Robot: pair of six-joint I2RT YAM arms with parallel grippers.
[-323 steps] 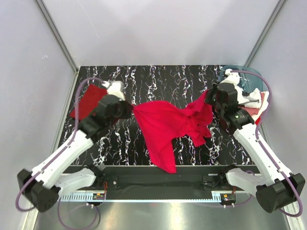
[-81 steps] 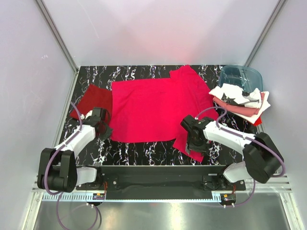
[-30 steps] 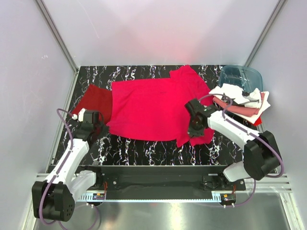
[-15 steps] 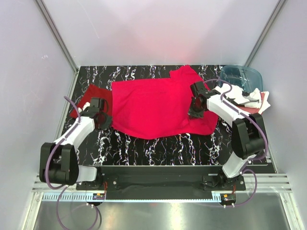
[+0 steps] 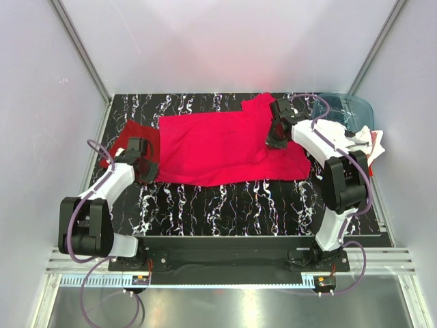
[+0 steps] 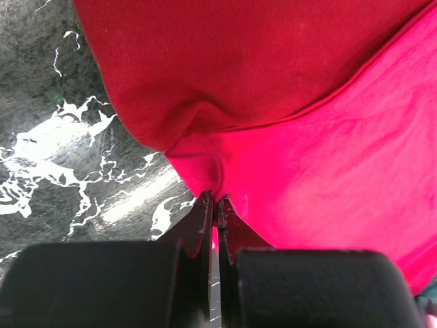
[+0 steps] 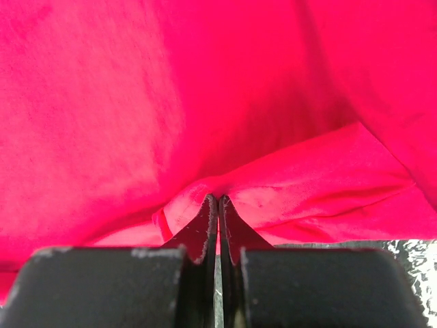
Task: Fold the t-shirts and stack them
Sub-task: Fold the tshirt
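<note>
Crimson t-shirt (image 5: 225,147) lies spread flat on the black marbled table (image 5: 225,205), with its left edge over the darker red shirt (image 5: 128,142). The left gripper (image 6: 217,203) is pinched tight on its near-left corner. The right gripper (image 7: 217,199) is clamped on a fold at the sleeve end.

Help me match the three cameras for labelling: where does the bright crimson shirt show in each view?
Top external: crimson shirt spread flat across the middle.
Left wrist: right and lower part, corner pinched in the left claw.
Right wrist: fills nearly the whole picture, a fold pinched in the right claw.
Shared landmark: the black marbled table, left in the left wrist view, lower-right sliver in the right.
</note>
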